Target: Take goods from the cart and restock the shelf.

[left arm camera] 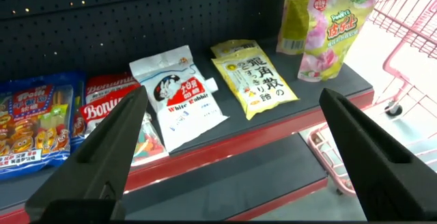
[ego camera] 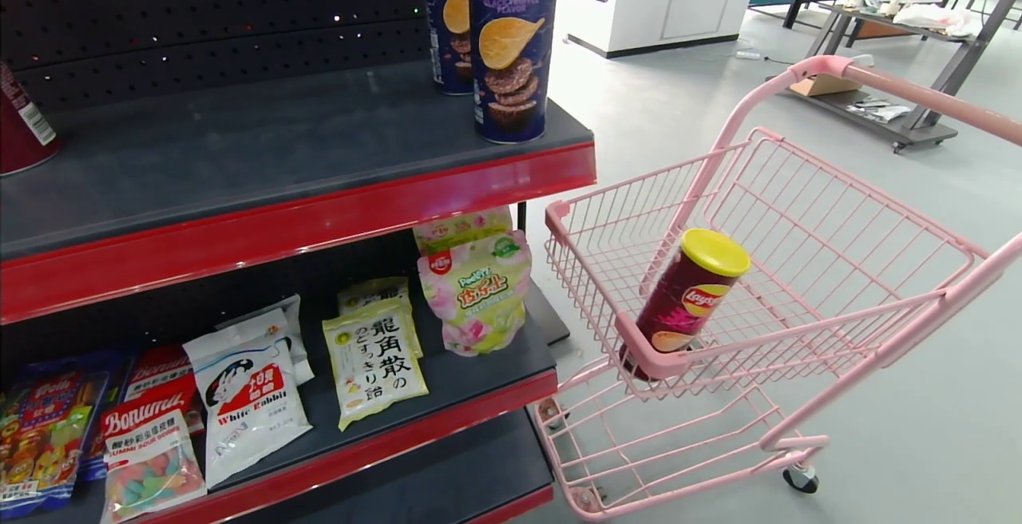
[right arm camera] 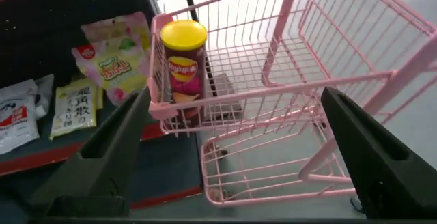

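A maroon chip can with a yellow lid (ego camera: pixel 691 299) leans in the front corner of the pink cart's basket (ego camera: pixel 838 212), beside the shelf; in the right wrist view the can (right arm camera: pixel 181 67) stands behind the cart's rim (right arm camera: pixel 273 94). My right gripper (right arm camera: pixel 235 156) hangs open above and short of the cart, nothing between its fingers (right arm camera: pixel 102 162). My left gripper (left arm camera: pixel 229 162) is open in front of the lower shelf (left arm camera: pixel 225 132), its fingers (left arm camera: pixel 102 156) wide apart over the snack bags. Two tall dark blue chip cans (ego camera: pixel 511 37) stand on the upper shelf (ego camera: pixel 239 156).
The lower shelf holds a white candy bag (ego camera: pixel 247 396), a yellow lozenge bag (ego camera: pixel 374 364), a pink-green pouch (ego camera: pixel 477 292) and several colourful packs at far left. A red can (ego camera: pixel 20 125) sits at the upper shelf's left edge. Grey floor lies open around the cart.
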